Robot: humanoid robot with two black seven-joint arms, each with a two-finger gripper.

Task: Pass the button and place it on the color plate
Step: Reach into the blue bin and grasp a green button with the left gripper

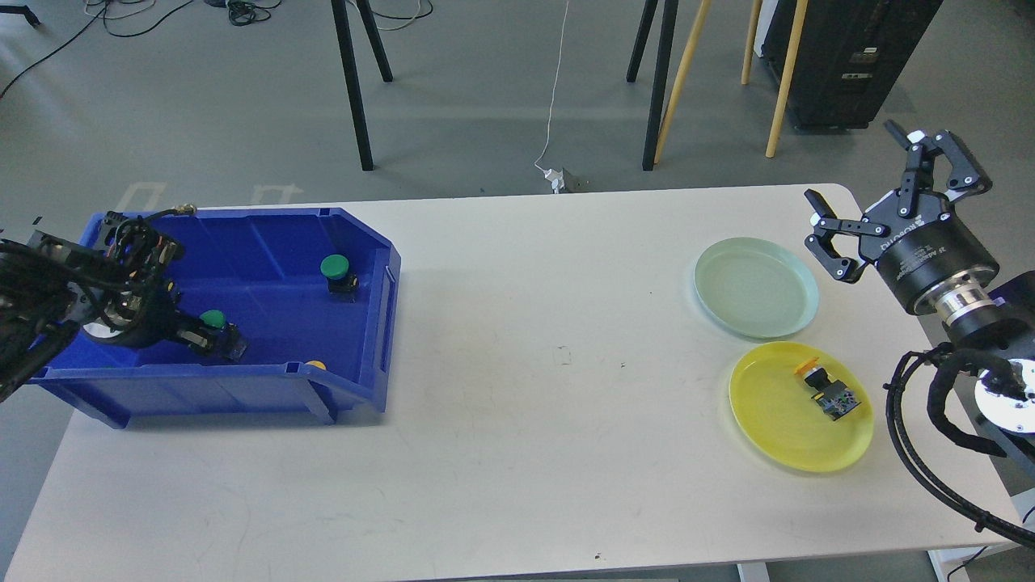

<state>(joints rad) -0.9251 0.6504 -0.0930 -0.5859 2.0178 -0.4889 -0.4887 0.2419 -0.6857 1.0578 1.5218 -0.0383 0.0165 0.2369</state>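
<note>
A blue bin [242, 390] stands at the table's left. My left gripper [217, 339] is down inside it, near the front wall, shut on a green button [213, 318] whose cap shows just above the fingers. A second green button [335, 270] stands further back in the bin. A yellow cap [317, 365] peeks over the bin's front wall. At the right, a pale green plate [756, 315] is bare. A yellow plate [776, 436] holds a yellow-capped button [826, 390]. My right gripper [857, 170] is open and empty, in the air beyond the green plate's right side.
The table's right edge runs just past the plates, under my right arm. Chair and table legs stand on the floor behind the table. Black cables of my right arm [930, 453] hang by the yellow plate.
</note>
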